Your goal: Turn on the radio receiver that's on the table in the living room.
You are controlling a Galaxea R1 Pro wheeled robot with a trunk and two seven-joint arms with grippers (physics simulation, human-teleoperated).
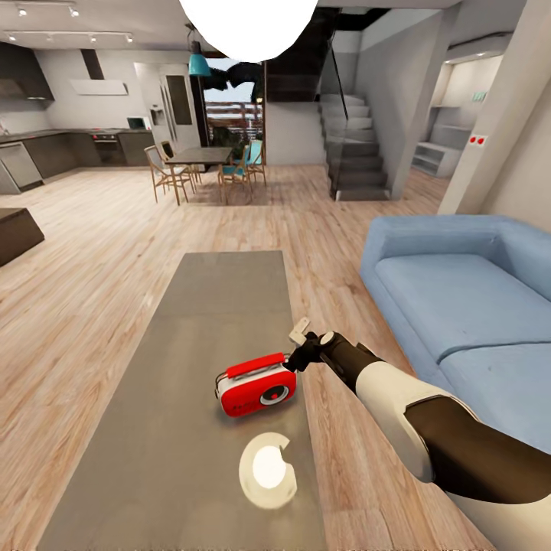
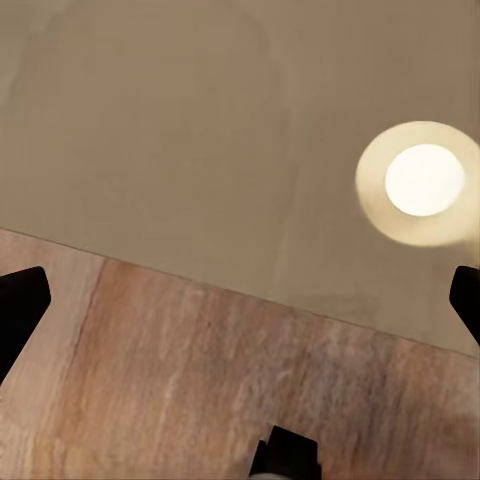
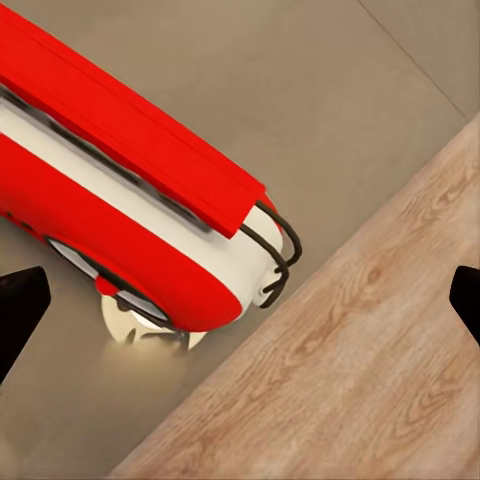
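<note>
Right arm reaching in from the near right, its right hand (image 1: 304,342) sitting just past the radio receiver's right end, up against it or very nearly, right at the desk's long right edge. In the right wrist view the right hand (image 3: 240,300) shows two dark fingertips (image 3: 20,310) far out at the picture's sides, so it is spread wide, clamped on nothing. Left wrist view: the left hand (image 2: 240,300) also has its tips (image 2: 18,310) wide apart, looking at the desk's edge (image 2: 240,150) with plank floor (image 2: 200,380) beside it.

One radio receiver (image 1: 256,388), red with white sides, red handle on top, round dial facing us, standing on the grey desk (image 1: 199,321) close to that right edge; the wrist camera has its end (image 3: 140,200) a short way in from the edge. No lettering on it can be read. A bright round lamp reflection (image 1: 267,469) lies on the glossy top nearer us.

Bare desk top stretches away beyond the radio. One blue sofa (image 1: 467,291) right, a strip of floor between it and the desk; wide wood floor (image 1: 84,260) left. Farther: one dining table (image 1: 197,156) with several chairs, kitchen counters (image 1: 69,145), one staircase (image 1: 353,153), white lamp dome (image 1: 249,27) overhead
</note>
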